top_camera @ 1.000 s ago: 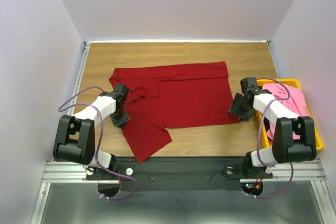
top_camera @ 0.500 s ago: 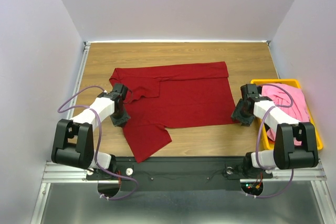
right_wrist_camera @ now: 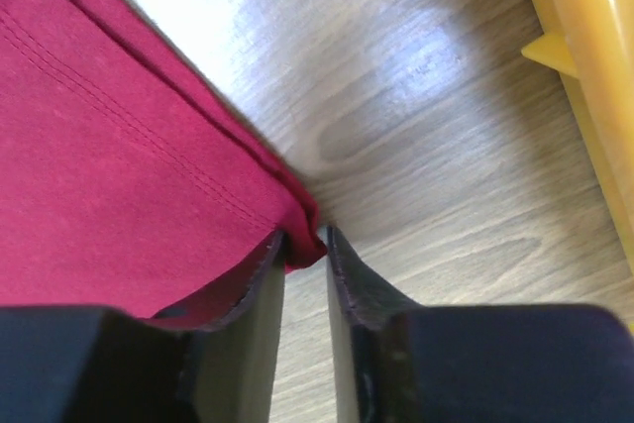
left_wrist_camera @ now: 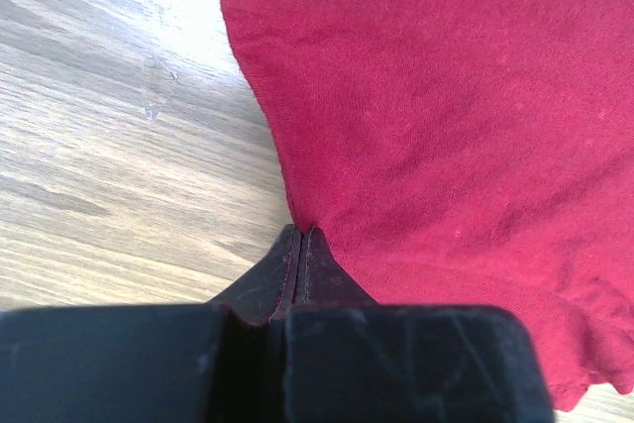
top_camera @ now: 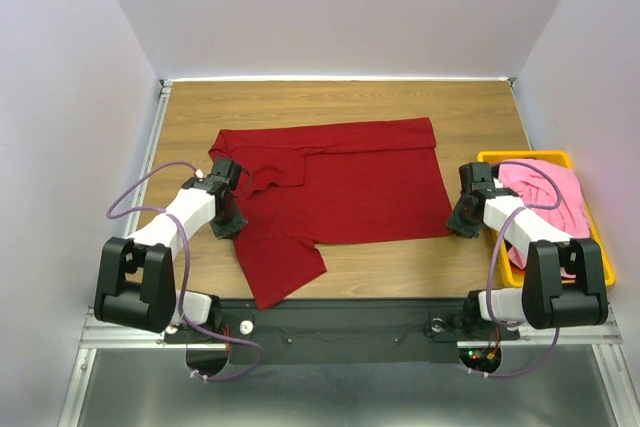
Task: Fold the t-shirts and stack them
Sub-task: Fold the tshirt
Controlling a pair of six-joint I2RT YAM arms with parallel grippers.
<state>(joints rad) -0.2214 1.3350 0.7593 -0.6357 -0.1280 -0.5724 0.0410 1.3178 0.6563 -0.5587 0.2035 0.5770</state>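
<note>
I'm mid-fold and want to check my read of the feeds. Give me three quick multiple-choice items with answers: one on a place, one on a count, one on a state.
1. The pink t-shirt lies: A) on the wood; B) in the yellow bin; C) over an arm.
2. T-shirts lying on the table: A) one; B) two; C) three.
3. The left claw is: A) wide open in the air; B) shut at the dark red t-shirt's edge; C) out of view.

Answers:
1 B: the pink cloth sits inside the bin at the right side.
2 A: only the dark red one is spread on the wood.
3 B: the left wrist view shows its fingers pressed together where the cloth's edge meets their tips.
</note>
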